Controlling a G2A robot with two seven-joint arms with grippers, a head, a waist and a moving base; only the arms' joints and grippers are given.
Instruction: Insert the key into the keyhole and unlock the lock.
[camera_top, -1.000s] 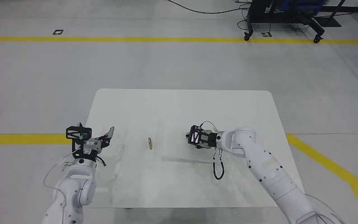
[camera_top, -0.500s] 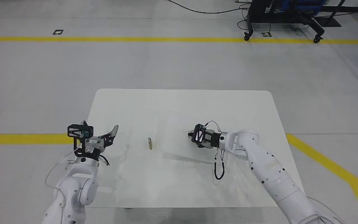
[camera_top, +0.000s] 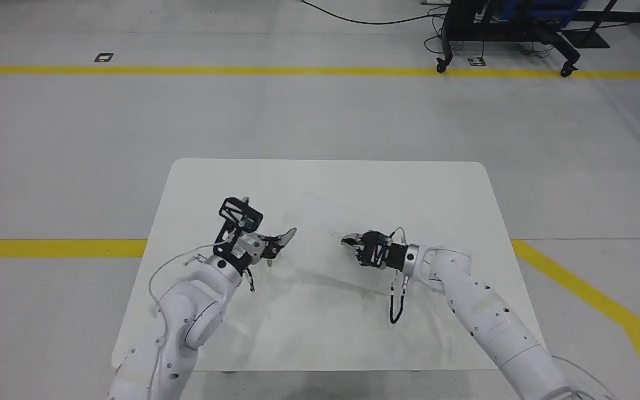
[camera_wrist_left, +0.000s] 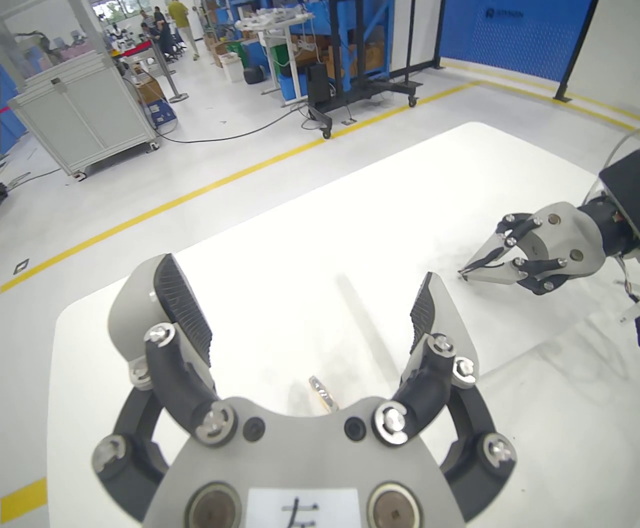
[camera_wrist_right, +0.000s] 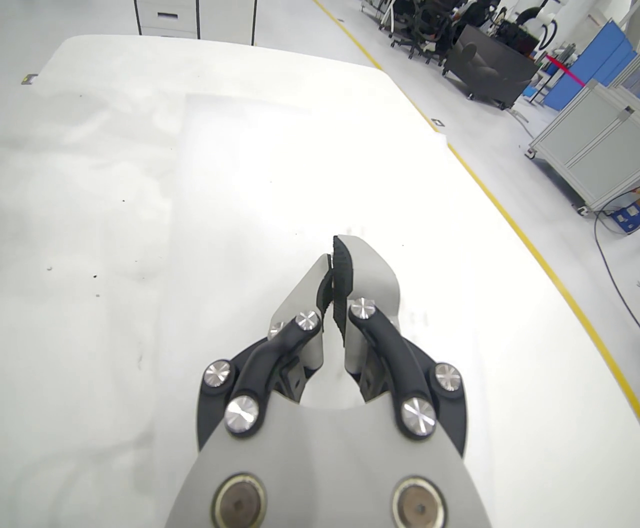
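Two grippers hang over one white table (camera_top: 420, 185), facing each other across its middle and well apart.

Left gripper (camera_top: 272, 243): left of centre in the top view. From its own wrist camera the left gripper (camera_wrist_left: 298, 266) has its fingers (camera_wrist_left: 182, 305) spread wide. The ribbed pads are bare, with open table between them.

Small metal piece (camera_wrist_left: 322, 392): brass and silver in colour, lying on the table under the left gripper. In that gripper's camera view it appears between the roots of the two fingers, close to the palm plate, and neither finger touches it. It is too small to tell whether it is the key or the lock.

Right gripper (camera_top: 347, 241): right of centre, tips pointing toward the left gripper. From its own wrist camera the right gripper (camera_wrist_right: 334, 250) has its black pads (camera_wrist_right: 342, 280) pressed together near the tips. Seen from the left wrist, the right gripper (camera_wrist_left: 467, 271) ends in a fine point well above the surface. A dark speck sits at that point, and I cannot tell whether something thin is pinched there or it is only the pad edge.

Table surface: faint grey scuffs (camera_wrist_left: 560, 345) on the right gripper's side, and a few dark specks (camera_wrist_right: 50, 269).

Surroundings: grey floor with a yellow line (camera_top: 300, 69) beyond the far edge of the table. A black wheeled frame (camera_top: 505, 35) stands toward the far right.
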